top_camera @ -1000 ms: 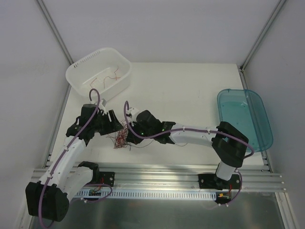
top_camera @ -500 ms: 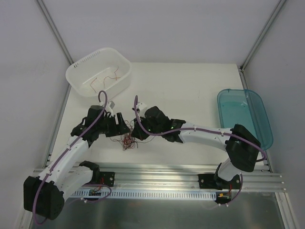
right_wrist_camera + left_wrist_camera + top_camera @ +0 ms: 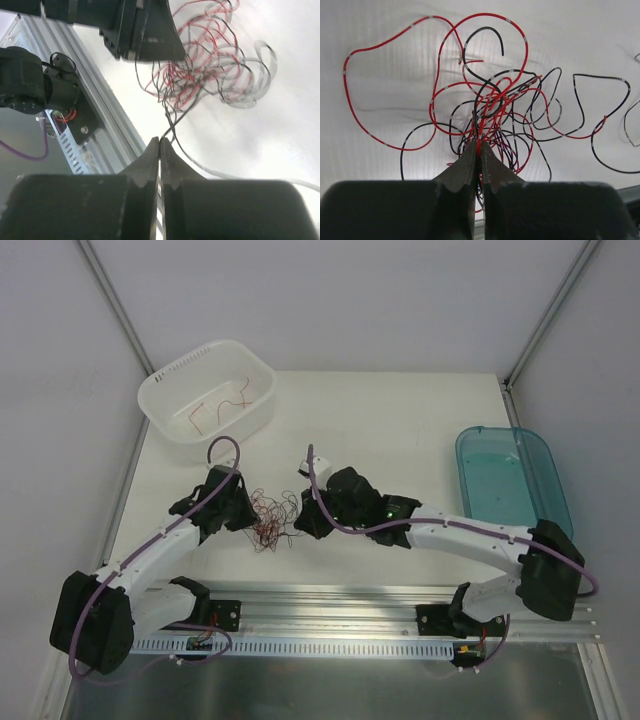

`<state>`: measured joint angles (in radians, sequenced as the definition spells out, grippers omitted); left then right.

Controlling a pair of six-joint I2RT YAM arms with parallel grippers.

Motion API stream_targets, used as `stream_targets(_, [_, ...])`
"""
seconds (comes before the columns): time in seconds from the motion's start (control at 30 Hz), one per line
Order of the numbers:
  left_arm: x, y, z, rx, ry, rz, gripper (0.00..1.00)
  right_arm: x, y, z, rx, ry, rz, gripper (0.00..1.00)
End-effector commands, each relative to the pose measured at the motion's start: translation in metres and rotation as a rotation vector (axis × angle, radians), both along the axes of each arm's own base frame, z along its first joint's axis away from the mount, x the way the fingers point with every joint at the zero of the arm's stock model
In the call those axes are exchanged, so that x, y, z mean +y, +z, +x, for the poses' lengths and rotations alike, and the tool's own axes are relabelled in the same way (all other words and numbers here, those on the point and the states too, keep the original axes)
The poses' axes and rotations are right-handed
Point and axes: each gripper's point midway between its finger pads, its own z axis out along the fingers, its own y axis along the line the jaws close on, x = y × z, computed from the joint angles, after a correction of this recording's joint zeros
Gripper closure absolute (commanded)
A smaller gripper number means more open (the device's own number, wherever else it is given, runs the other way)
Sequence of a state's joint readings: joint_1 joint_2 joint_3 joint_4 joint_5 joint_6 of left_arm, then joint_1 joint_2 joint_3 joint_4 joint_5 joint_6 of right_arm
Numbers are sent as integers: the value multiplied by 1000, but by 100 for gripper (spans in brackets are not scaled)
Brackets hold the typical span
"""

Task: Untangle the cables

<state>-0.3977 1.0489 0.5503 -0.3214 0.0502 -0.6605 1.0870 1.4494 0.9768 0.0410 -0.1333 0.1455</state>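
Pinching hard, the left pincer (image 3: 479,144) has its two fingers pressed together on one red strand of the cables (image 3: 490,105), right at its tips. The curly red and black bunch spreads out just in front of those tips, lying on the white table (image 3: 580,35). The right pincer (image 3: 159,142) is squeezed together too, with thin black strands caught at its tips and running up to the same bunch. The two pincers face each other with the tangle between them. Farther past the left pincer sits a white basket (image 3: 160,390) with a few red wires (image 3: 198,416) inside. Far off beside the right pincer rests a see-through blue tray (image 3: 520,490).
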Motion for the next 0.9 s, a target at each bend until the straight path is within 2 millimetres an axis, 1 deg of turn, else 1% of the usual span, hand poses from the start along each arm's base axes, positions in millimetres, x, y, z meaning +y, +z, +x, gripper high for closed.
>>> stream_targets(0.0, [24, 22, 34, -95, 131, 80, 100, -38, 41, 3, -108, -69, 3, 100])
stream_targets(0.03, [29, 25, 37, -94, 147, 87, 100, -49, 45, 5, -124, -89, -8, 99])
stream_targets(0.07, [43, 25, 41, -88, 195, 96, 100, -69, 40, 10, -137, -150, -71, 99])
stream_targets(0.1, [49, 25, 43, -83, 217, 96, 100, -86, 58, 10, -167, -182, -46, 99])
stream_targets(0.13, [55, 26, 43, -77, 238, 94, 100, -99, 61, 13, -180, -215, -61, 99])
stream_targets(0.17, [62, 28, 45, -78, 262, 97, 100, -120, 59, 14, -186, -257, -110, 99])
stream_targets(0.2, [74, 29, 48, -78, 305, 101, 100, -134, 62, 15, -198, -289, -119, 99])
stream_targets(0.23, [80, 34, 50, -87, 327, 102, 100, -153, 78, 16, -224, -332, -91, 99])
stream_targets(0.27, [86, 35, 50, -80, 343, 107, 100, -174, 75, 16, -229, -375, -136, 99])
stream_targets(0.3, [94, 38, 52, -82, 372, 111, 100, -188, 80, 19, -239, -413, -140, 99])
stream_targets(0.33, [97, 46, 56, -98, 380, 109, 100, -204, 93, 15, -262, -443, -108, 99])
stream_targets(0.37, [101, 47, 56, -96, 380, 122, 100, -219, 90, 13, -266, -467, -146, 99])
stream_targets(0.4, [105, 51, 57, -101, 385, 129, 100, -231, 101, 14, -281, -503, -131, 99])
stream_targets(0.43, [111, 56, 62, -109, 396, 138, 100, -245, 104, 9, -286, -517, -139, 99])
stream_targets(0.47, [116, 57, 61, -104, 393, 163, 100, -253, 109, 8, -302, -533, -141, 99])
stream_targets(0.53, [127, 64, 66, -108, 410, 188, 100, -269, 119, 5, -316, -561, -152, 99])
stream_targets(0.6, [132, 66, 66, -101, 398, 223, 100, -284, 129, 3, -344, -596, -157, 99])
stream_targets(0.63, [142, 69, 68, -99, 421, 242, 100, -292, 138, -1, -352, -612, -155, 99])
stream_targets(0.7, [157, 71, 67, -89, 441, 298, 100, -306, 150, -1, -398, -639, -171, 99])
stream_targets(0.8, [180, 76, 67, -77, 475, 384, 100, -330, 176, -7, -444, -694, -171, 99])
stream_targets(0.83, [183, 77, 68, -70, 477, 392, 100, -334, 180, -8, -458, -694, -179, 99])
stream_targets(0.87, [185, 78, 69, -71, 475, 394, 100, -337, 192, -11, -474, -696, -149, 99])
